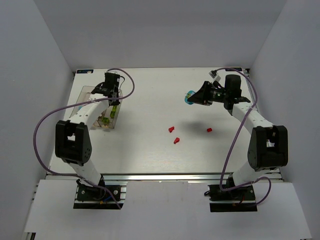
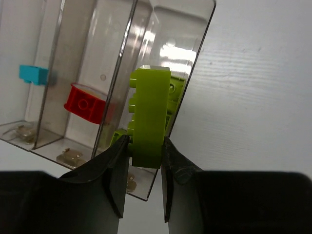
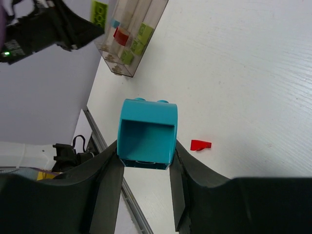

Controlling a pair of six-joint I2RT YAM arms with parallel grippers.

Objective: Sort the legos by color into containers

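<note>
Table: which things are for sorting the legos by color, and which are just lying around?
For the job: lime green brick in left gripper; cyan brick in right gripper; red bits; clear bins.
Just there: purple cables; metal rail.

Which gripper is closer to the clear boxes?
Left. The left gripper hangs at the containers with a green brick; the right gripper is far across the table holding a blue brick.

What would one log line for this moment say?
left gripper: grips green brick by bins | right gripper: grips cyan brick | table: three red bits loose
</note>
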